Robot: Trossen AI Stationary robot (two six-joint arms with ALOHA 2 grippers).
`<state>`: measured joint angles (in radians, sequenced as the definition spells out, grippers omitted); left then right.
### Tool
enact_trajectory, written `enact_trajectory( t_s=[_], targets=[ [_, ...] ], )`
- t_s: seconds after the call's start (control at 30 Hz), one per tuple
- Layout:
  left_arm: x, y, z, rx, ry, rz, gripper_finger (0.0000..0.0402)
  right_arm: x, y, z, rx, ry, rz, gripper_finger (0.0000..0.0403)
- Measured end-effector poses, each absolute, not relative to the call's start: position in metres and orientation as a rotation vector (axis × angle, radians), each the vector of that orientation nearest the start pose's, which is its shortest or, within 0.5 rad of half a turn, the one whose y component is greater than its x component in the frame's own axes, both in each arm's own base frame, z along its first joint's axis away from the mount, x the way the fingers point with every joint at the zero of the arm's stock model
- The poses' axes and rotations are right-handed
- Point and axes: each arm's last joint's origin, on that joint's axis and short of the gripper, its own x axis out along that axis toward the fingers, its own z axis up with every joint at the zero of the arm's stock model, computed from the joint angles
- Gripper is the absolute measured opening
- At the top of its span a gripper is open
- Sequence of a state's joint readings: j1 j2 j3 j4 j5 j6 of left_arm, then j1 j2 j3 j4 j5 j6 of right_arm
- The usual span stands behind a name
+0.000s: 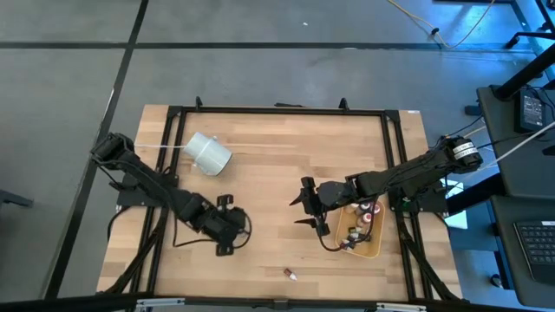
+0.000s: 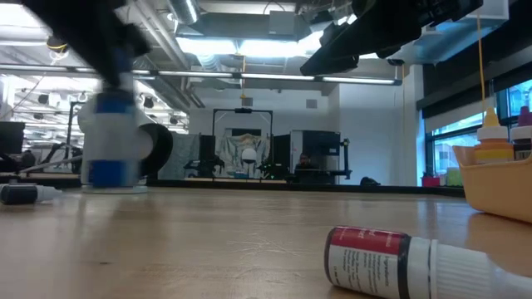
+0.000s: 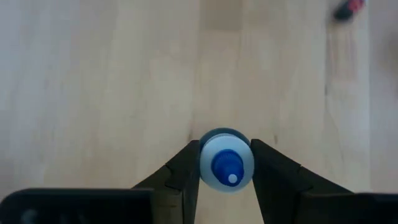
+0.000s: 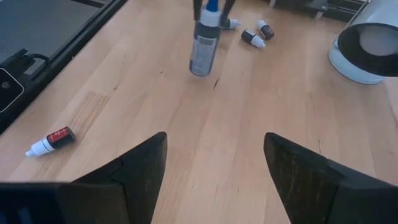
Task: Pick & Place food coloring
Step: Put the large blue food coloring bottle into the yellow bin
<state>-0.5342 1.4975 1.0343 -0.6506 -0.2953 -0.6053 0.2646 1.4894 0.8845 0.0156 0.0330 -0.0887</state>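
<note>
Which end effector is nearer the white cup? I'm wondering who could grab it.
Left. The left end effector sits below the white cup on the same side of the table, its fingers around a blue bottle. The right end effector hangs mid-table, farther away.

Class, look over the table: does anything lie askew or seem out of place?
Yes. The white cup stands on its round base near the far left corner. A red-labelled bottle lies flat by the near edge, away from the tan tray holding the others. Three more small bottles lie on their sides.
</note>
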Motion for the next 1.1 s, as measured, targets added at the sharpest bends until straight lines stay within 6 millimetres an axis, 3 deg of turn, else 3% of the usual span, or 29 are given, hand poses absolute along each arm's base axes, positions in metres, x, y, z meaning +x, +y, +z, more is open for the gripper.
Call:
enact_trajectory(
  t_s=[0.33, 0.5, 0.63, 0.87, 1.1],
  targets=[
    [0.308, -0.078, 0.25, 0.017, 0.747, -0.037, 0.0114, 0.271, 0.073, 0.264, -0.171, 0.623, 0.25, 0.0269],
    [0.327, -0.034, 0.257, 0.015, 0.698, 0.044, 0.0114, 0.259, 0.07, 0.27, -0.129, 0.658, 0.225, 0.0269],
    [0.35, -0.009, 0.256, 0.037, 0.717, 0.03, 0.0114, 0.258, 0.068, 0.268, -0.144, 0.684, 0.194, 0.0269],
    [0.388, 0.017, 0.242, 0.056, 0.869, 0.037, 0.0114, 0.255, 0.066, 0.265, -0.145, 0.731, 0.136, 0.0269],
    [0.406, 0.029, 0.216, 0.039, 0.946, 0.056, 0.0132, 0.253, 0.065, 0.263, -0.124, 0.765, 0.125, 0.0269]
  ],
)
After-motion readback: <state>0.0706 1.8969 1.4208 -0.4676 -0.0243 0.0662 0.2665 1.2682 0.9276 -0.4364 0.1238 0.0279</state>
